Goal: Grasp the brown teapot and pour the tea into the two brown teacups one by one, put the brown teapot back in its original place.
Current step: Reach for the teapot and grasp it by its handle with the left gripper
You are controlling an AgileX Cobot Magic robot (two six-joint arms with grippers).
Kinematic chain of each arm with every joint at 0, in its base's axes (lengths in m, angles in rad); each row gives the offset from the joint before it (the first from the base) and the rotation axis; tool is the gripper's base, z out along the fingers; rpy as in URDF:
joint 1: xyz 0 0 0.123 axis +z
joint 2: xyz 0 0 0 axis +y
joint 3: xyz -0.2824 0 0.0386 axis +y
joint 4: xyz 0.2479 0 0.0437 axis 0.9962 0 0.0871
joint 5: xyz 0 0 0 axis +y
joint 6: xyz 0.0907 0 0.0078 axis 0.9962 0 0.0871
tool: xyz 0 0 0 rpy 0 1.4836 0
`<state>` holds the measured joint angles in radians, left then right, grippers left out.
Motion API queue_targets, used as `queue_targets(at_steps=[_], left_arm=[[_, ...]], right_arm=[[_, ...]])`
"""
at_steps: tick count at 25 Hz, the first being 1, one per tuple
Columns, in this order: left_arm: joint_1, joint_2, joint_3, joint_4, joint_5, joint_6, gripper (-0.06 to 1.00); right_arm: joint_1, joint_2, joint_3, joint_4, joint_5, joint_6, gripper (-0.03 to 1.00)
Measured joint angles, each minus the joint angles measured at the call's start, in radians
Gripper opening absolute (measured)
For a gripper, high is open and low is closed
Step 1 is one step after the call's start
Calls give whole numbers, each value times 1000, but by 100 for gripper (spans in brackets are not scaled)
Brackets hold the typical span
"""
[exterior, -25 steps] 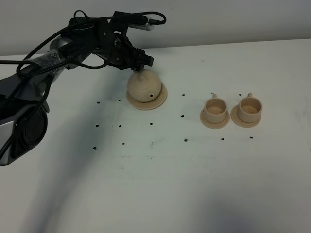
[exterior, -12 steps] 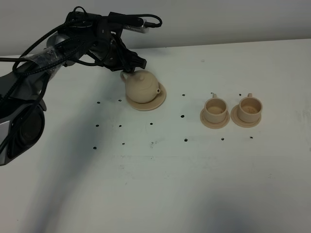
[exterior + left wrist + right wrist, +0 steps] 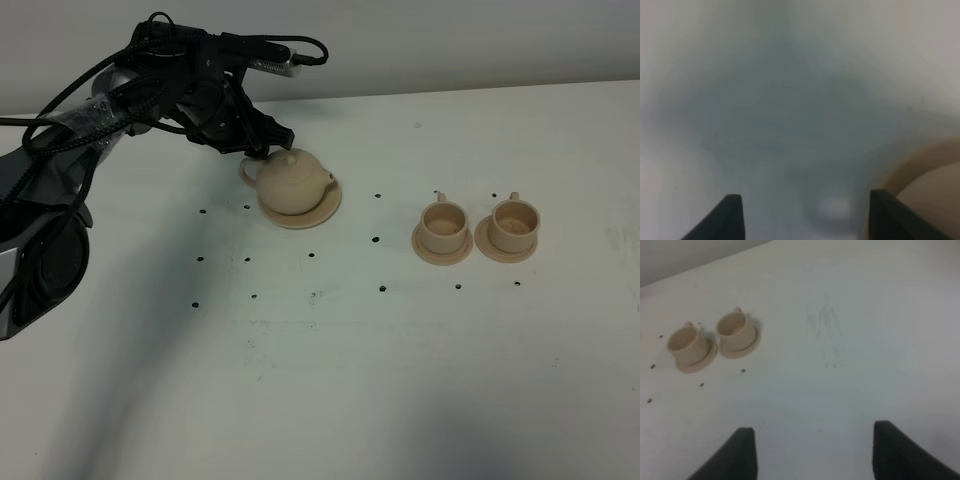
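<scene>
The teapot (image 3: 293, 182) sits upright on the wide saucer (image 3: 318, 212) at the far left of the table (image 3: 330, 380), with its handle (image 3: 248, 170) to the left and its spout (image 3: 328, 187) to the right. The left gripper (image 3: 257, 148) hangs just beside the handle, on its far-left side; whether it touches the handle I cannot tell. In the blurred left wrist view its two dark fingers (image 3: 731, 217) stand apart with only bare table between them, and the tan pot lies outside one of them, so the jaws are open and grip nothing. Well to the right stand the left cup (image 3: 443, 218) and the right cup (image 3: 515, 220), side by side, each on its own small saucer (image 3: 442, 248), handles pointing far. The right gripper (image 3: 815, 455) shows only in its own wrist view, with its jaws wide apart over bare table, well apart from both cups.
</scene>
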<state>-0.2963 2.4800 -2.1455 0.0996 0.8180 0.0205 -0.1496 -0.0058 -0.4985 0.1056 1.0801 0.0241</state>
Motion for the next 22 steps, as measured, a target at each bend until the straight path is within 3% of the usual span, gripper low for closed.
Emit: queue_targets(at_steps=[22], left_arm=[[2, -9, 0, 6, 142, -5, 53]], right_arm=[[0, 0, 1, 0, 0, 0, 49]])
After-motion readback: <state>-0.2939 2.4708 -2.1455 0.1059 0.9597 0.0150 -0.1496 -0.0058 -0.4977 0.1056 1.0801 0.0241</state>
